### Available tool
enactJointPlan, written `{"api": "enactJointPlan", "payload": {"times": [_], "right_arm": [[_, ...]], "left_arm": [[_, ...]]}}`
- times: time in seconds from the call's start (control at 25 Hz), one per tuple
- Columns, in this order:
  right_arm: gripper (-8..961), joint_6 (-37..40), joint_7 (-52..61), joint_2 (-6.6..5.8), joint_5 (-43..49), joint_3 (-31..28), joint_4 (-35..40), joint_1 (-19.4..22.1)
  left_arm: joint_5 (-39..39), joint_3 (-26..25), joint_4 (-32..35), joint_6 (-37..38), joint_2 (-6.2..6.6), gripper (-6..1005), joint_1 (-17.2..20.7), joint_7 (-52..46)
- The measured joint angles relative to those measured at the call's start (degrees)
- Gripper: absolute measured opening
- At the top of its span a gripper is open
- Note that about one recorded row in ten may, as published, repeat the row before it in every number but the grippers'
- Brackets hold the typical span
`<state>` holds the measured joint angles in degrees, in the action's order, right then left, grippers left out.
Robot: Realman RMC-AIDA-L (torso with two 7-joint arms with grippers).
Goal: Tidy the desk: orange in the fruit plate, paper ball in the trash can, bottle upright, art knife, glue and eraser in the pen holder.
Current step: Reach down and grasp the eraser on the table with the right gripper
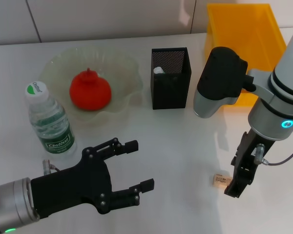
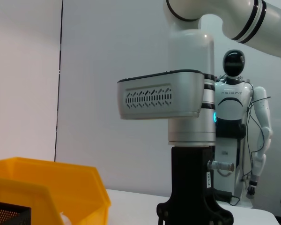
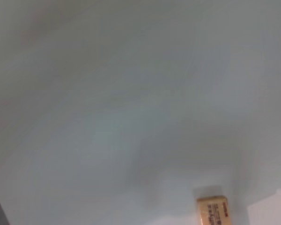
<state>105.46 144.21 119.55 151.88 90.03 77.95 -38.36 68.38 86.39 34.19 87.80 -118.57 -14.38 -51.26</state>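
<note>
A: Is any writing readable?

B: The bottle [image 1: 51,122] has a green label [image 1: 57,142] with white script, and a white cap [image 1: 36,89] with green lettering; the label reads "Cestbon". In the left wrist view, a white humanoid robot [image 2: 234,136] has "AGIBOT" on its chest.

A: And the eraser [image 3: 214,211]?

B: Its sleeve bears tiny print, too small to read.
</note>
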Motion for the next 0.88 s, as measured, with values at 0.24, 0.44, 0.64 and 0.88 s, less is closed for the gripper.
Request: {"api": "enactJointPlan", "payload": {"times": [0.24, 0.44, 0.64, 0.88], "right_arm": [[746, -2.4, 0.1, 0.04, -1.2, 0.6, -1.4, 0.5], [745, -4.9, 0.4, 0.07, -1.4, 2.4, -1.8, 1.4], [744, -6.4, 0.4, 0.07, -1.3, 2.8, -1.8, 2.2], [743, -7.8, 0.3, -0.07, -1.0, 2.9, -1.8, 3.1]], "left_arm": [[0.0, 0.0, 0.0, 0.0, 0.00, 803, 0.0, 0.2], [0.0, 0.0, 0.0, 0.1, 0.01, 803, 0.0, 0.2], [0.0, 0.0, 0.0, 0.2, 0.01, 803, 0.0, 0.2], [0.0, 0.0, 0.0, 0.2, 0.00, 803, 0.0, 0.2]]}}
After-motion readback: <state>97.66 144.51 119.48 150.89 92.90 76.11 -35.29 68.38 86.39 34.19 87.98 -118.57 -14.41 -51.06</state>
